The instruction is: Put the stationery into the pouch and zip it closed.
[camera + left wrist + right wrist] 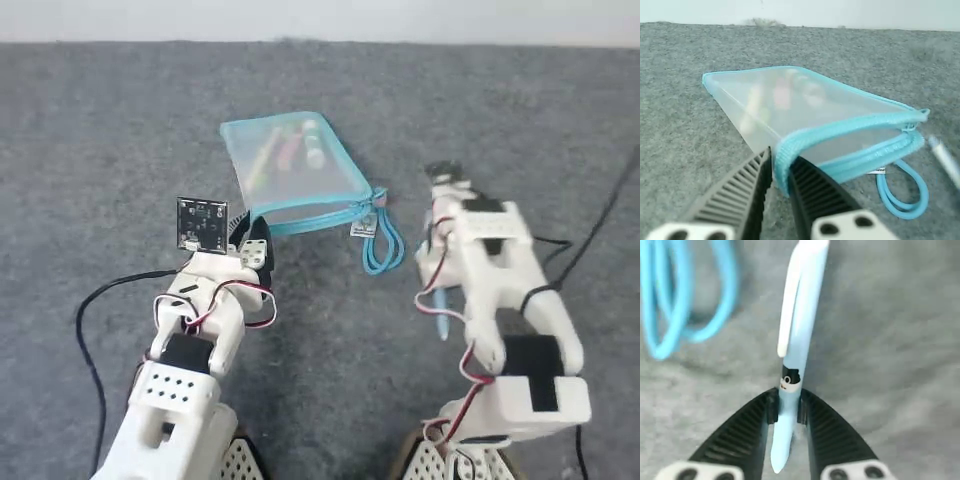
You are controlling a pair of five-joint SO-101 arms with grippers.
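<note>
Grey carpet-like surface (100, 130), pale wall (320, 18) behind, teal-edged pouch (292, 172) on it

The tabletop (100, 120) is covered in rough, matt grey cloth, like felt. The pouch (805, 107) is frosted, see-through soft plastic (faintly sheeny) edged with woven turquoise tape (840, 131); its cord loop (900, 213) looks smooth. The pen (797, 325) is smooth, glossy plastic. The left tool (780, 167) and the right tool (787, 407) are matt black ribbed plastic, on smooth white plastic arm shells (500, 240).

Translucent blue-trimmed pouch (300, 188), pale-blue pen (799, 315)
</note>
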